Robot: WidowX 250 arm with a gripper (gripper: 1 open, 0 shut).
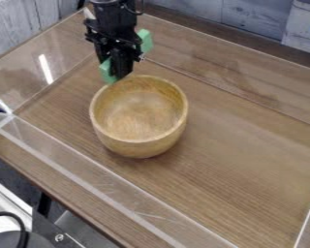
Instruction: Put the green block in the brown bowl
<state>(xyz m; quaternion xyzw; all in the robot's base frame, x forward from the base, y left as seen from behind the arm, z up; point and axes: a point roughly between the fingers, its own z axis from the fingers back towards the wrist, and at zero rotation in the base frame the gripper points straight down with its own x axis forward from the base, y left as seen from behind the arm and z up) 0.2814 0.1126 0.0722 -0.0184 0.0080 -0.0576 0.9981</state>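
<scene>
Above round, smooth-grained wooden bowl (139, 140): hand (115, 60) open and empty, with green finger pads.

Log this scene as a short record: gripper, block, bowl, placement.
gripper: open, above the bowl's far rim
green block: none in view
brown bowl: upright on the table, nothing visible inside
placement: not yet done; gripper at the far rim, not inside the bowl
</scene>
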